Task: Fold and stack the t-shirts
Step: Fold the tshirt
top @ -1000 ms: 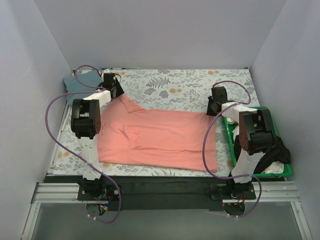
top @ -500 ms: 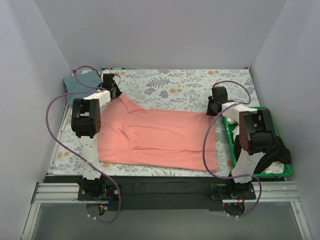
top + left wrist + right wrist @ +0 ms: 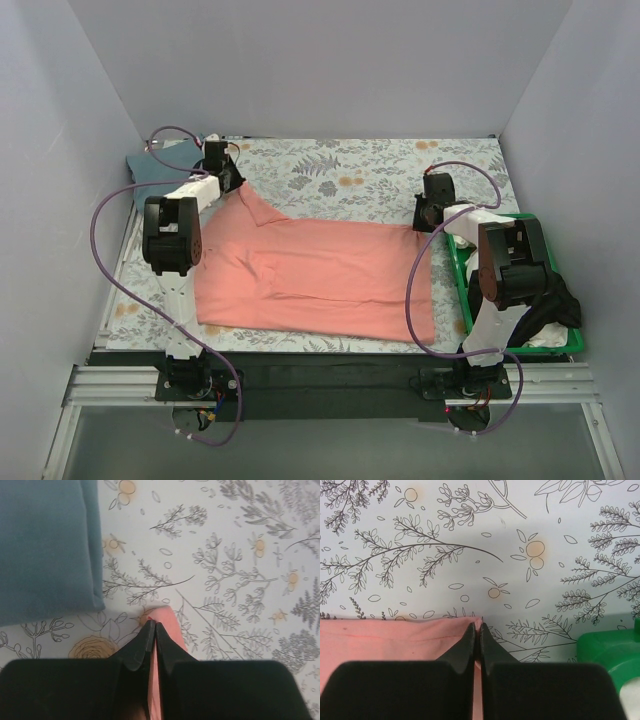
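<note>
Item: grey floral-print cloth (image 3: 350, 165), covering the desk under everything listed and showing on every side of the shirt. Item: coral-pink cotton t-shirt (image 3: 320, 280), the reference piece, spread flat at the middle of the cloth with its length running left to right; a few soft creases on its left half and a pointed flap drawn out at its far left corner. Item: green plastic bin (image 3: 463, 285), rectangular, just beside the shirt's right edge, with dark cloth (image 3: 562, 303) and something white heaped inside, partly hidden by the right arm. Item: slate blue-grey t-shirt (image 3: 150, 170), folded into a neat flat rectangle, beyond the coral shirt's far left corner and apart from it, a strip of floral cloth showing between the two. Item: left pincer (image 3: 152, 627), at the coral shirt's far left flap, fingers pressed together with pink fabric clamped between them. Item: right pincer (image 3: 477, 628), at the coral shirt's far right corner, fingers likewise closed on the pink hem, the bin's green rim just to its right. Item: purple cables (image 3: 108, 215), looping from each arm over the shirt's left and right ends.
</note>
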